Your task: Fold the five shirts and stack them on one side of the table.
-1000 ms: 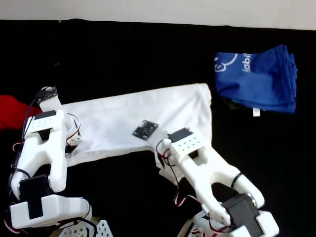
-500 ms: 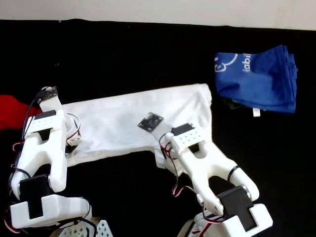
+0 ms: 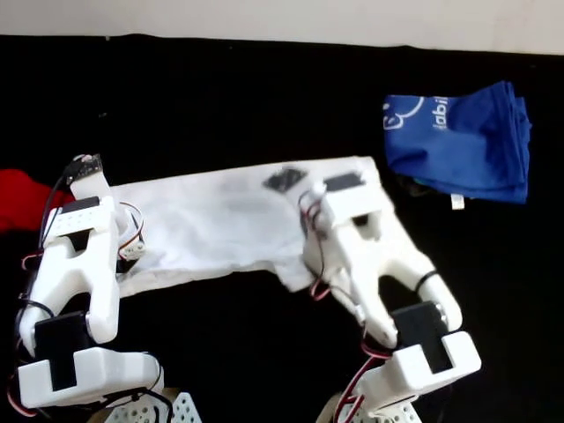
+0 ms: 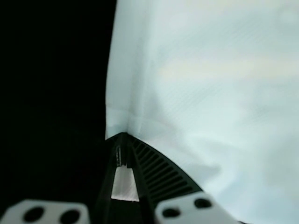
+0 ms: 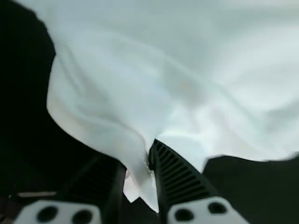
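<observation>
— Starting at the bottom edge of the high view, where is the left arm?
— Lower left, bent over the near left corner of the white shirt. Its wrist view shows the left gripper with jaws pinched together on the shirt's hem, right where the cloth meets the black table.
— And the right arm?
— Lower right of centre, stretched up over the shirt's right half. The right gripper is clamped on a fold of white fabric; a bunched flap hangs down between the two fingers, and the cloth above them is rumpled.
— How does the shirt lie overall?
— Spread as a wide band across the middle of the frame, its left end by the left arm and its right end under the right arm's wrist. The near edge sags between the two arms.
— Anything further back?
— A red shirt pokes in at the left edge, just beside the white one. At upper right sits a pile of folded blue shirts, apart from the white shirt.
</observation>
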Controlling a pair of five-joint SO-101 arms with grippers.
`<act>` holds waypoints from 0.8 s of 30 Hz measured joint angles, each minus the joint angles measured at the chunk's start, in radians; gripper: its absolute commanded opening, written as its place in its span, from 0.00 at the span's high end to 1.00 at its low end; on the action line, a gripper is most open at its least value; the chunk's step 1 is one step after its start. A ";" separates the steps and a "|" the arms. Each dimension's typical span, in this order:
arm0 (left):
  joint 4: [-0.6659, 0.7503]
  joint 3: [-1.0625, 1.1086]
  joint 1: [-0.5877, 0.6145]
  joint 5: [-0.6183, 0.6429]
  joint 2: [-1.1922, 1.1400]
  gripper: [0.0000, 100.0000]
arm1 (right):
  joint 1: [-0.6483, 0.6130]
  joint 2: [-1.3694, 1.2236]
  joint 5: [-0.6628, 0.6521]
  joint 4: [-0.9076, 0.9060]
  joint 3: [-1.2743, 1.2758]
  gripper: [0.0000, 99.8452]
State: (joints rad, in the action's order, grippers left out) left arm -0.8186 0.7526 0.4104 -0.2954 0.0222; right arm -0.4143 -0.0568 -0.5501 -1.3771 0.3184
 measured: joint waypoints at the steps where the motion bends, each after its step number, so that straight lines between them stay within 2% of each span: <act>1: 0.000 0.000 0.000 0.000 0.000 0.99 | 0.009 -0.012 -0.011 -0.017 -0.051 0.99; 10: 0.000 0.000 0.000 0.000 0.000 0.99 | 0.028 -0.315 -0.023 -0.035 -0.485 0.99; 12: 0.000 0.000 0.000 0.000 0.000 0.99 | 0.029 -0.394 -0.023 -0.035 -0.591 0.94; 14: 0.000 0.000 0.000 0.000 0.000 0.99 | 0.035 -0.468 -0.014 -0.035 -0.692 0.84; 17: 0.000 0.000 0.000 0.000 0.000 0.99 | 0.058 -0.540 0.072 -0.035 -0.816 0.73; 19: 0.000 0.000 0.000 0.000 0.000 0.99 | 0.086 -0.546 0.132 -0.038 -0.876 0.72; 24: 0.000 0.000 0.000 0.000 0.000 0.99 | 0.115 -0.548 0.160 -0.146 -0.999 0.73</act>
State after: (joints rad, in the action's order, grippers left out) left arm -0.8186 0.7526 0.4104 -0.2954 0.0222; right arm -0.2992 -0.6045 -0.3905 -1.5228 -0.6805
